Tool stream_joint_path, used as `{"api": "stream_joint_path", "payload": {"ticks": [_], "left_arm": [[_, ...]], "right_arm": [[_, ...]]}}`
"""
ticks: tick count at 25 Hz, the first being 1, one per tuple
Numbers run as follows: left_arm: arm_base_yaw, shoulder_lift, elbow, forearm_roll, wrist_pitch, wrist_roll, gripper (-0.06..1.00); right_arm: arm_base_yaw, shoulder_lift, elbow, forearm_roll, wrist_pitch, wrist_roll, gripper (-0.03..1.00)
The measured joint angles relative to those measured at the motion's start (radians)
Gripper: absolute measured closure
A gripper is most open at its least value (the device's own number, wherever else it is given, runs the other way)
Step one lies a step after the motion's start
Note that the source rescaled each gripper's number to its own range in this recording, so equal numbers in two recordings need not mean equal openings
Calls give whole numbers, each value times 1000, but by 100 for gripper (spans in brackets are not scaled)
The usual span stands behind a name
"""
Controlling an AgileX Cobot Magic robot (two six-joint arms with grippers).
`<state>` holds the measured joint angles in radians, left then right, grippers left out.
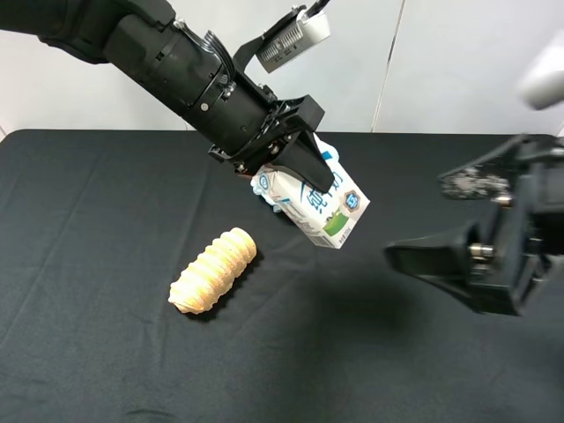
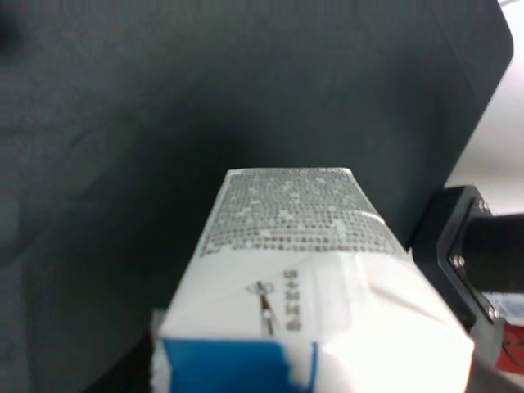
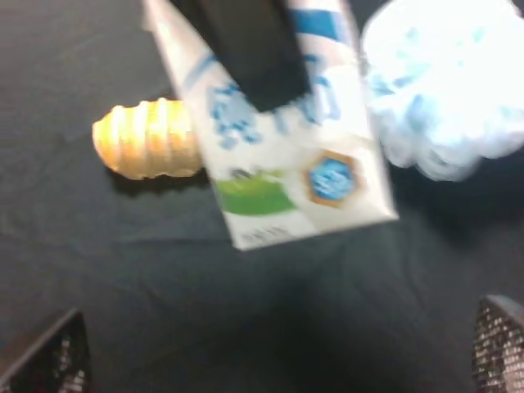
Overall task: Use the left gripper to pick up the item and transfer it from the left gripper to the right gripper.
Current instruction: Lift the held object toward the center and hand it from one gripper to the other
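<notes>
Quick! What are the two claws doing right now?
Left gripper: shut on the carton.
Right gripper: open, holding nothing.

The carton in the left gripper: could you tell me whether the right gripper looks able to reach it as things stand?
Probably yes. The left gripper holds the carton aloft with its lower end sticking out free, and the right gripper faces it with jaws open and nothing in between.
</notes>
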<state>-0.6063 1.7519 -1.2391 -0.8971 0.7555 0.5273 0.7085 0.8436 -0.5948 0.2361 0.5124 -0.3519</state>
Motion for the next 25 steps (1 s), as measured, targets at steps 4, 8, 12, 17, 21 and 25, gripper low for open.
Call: {"api": "stream_joint_path", "payload": {"ticks": [4,8,12,17,21,25], "left_arm": [[0,0,0,-17,-11,0,94],[0,0,0,-31,-24,0,94],[0,0,0,-42,-27,0,94],[0,0,0,-58,-28,0,94],[0,0,0,-67,-28,0,94],[0,0,0,-76,-21,0,94]], "right_arm": [[45,104,-24,0,-58,-7,-3],[53,177,-29,-8,-142,-8,-3],[54,215,-30,-19,-216,-10,-3],[54,242,-30,-36,-274,-10,-3],[54,259,-30,-41,-300,-14,-3],[54,302,-30,-63,-351,-16,-3]]}}
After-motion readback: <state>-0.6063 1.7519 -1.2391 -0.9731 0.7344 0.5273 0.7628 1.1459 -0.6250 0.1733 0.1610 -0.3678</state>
